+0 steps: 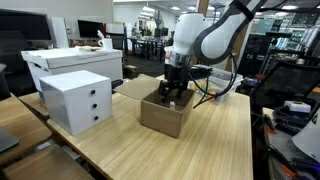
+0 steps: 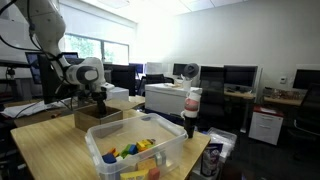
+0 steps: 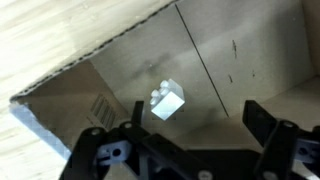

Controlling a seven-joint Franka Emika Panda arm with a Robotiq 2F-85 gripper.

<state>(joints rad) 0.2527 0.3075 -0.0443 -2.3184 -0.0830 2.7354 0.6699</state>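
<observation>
My gripper [image 3: 195,128] hangs open over an open cardboard box [image 3: 120,80], fingers spread wide with nothing between them. A small white toy brick [image 3: 167,100] with studs lies on the box floor, just beyond the left finger. In both exterior views the gripper [image 1: 172,90] reaches down into the top of the brown box [image 1: 160,115] on the wooden table; the same gripper [image 2: 99,100] sits above the box [image 2: 96,117]. The brick is visible in the first of those views.
A white drawer unit [image 1: 76,100] stands beside the box, with a larger white box [image 1: 70,62] behind it. A clear plastic bin [image 2: 145,148] holding several coloured toys sits at the table's near end, next to a bottle [image 2: 192,112]. Office desks and monitors surround the table.
</observation>
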